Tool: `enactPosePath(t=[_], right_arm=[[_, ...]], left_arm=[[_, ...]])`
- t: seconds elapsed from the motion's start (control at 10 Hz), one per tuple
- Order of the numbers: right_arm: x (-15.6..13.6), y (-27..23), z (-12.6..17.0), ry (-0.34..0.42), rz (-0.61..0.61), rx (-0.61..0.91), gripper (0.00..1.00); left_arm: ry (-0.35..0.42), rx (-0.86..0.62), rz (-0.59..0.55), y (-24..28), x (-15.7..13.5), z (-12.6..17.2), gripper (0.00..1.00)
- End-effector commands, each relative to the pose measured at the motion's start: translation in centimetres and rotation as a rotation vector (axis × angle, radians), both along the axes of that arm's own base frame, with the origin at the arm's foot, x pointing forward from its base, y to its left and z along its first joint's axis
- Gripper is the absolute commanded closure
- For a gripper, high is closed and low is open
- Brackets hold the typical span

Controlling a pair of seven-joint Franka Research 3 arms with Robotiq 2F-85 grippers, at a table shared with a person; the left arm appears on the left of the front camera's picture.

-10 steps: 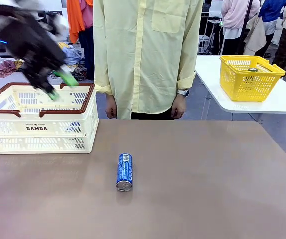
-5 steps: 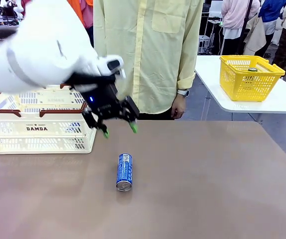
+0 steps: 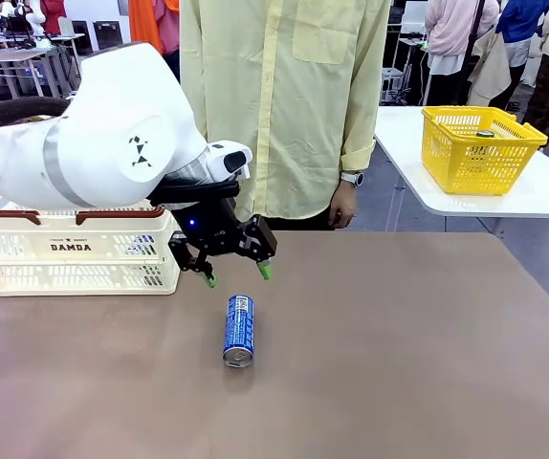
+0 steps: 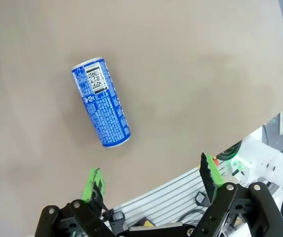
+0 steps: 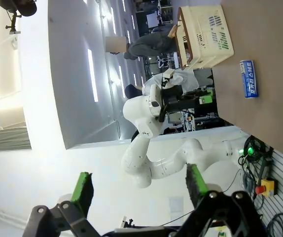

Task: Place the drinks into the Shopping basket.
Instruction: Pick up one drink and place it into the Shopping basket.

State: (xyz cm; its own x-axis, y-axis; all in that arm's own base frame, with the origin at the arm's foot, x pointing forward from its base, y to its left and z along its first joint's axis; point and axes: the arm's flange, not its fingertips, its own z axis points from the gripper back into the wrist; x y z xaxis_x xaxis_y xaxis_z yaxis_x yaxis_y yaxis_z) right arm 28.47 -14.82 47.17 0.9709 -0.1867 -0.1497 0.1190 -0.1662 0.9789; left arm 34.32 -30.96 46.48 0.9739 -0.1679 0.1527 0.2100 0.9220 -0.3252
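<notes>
Jaws stand wide apart and empty on the right gripper (image 5: pixel 139 187) and on the left gripper (image 3: pixel 238 276), which hovers above the blue can (image 3: pixel 239 330) lying on the table (image 3: pixel 399 363) near the cream basket (image 3: pixel 74 263).

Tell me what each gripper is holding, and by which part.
Nothing is held. The left gripper hangs open near the blue can, which lies untouched on its side; the right gripper is open and empty.

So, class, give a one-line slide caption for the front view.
Open left pincer hovers above the blue can lying on the table, cream basket nearby.
</notes>
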Motion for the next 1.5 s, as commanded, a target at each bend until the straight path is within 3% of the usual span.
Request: enactPosePath(t=[0.0,0.1,0.4,0.7,0.9,1.4], right_arm=[[0.0,-0.1,0.5,0.007,0.001,0.009,0.00],[0.0,-0.1,0.5,0.007,0.001,0.009,0.00],[0.0,-0.1,0.5,0.007,0.001,0.009,0.00],[0.0,-0.1,0.5,0.007,0.001,0.009,0.00],[0.0,-0.1,0.5,0.007,0.001,0.009,0.00],[0.0,-0.1,0.5,0.007,0.001,0.009,0.00]], left_arm=[[-0.022,0.000,-0.004,0.4,-0.1,0.6,0.00],[0.000,0.000,0.000,0.0,0.0,0.0,0.00],[0.085,0.199,0.041,-4.2,2.5,-5.4,0.00],[0.120,0.328,0.175,-7.0,3.9,-10.0,0.00],[0.129,0.396,0.236,-7.7,4.6,-11.7,0.00],[0.146,0.404,0.261,-7.0,5.8,-14.0,0.00]])
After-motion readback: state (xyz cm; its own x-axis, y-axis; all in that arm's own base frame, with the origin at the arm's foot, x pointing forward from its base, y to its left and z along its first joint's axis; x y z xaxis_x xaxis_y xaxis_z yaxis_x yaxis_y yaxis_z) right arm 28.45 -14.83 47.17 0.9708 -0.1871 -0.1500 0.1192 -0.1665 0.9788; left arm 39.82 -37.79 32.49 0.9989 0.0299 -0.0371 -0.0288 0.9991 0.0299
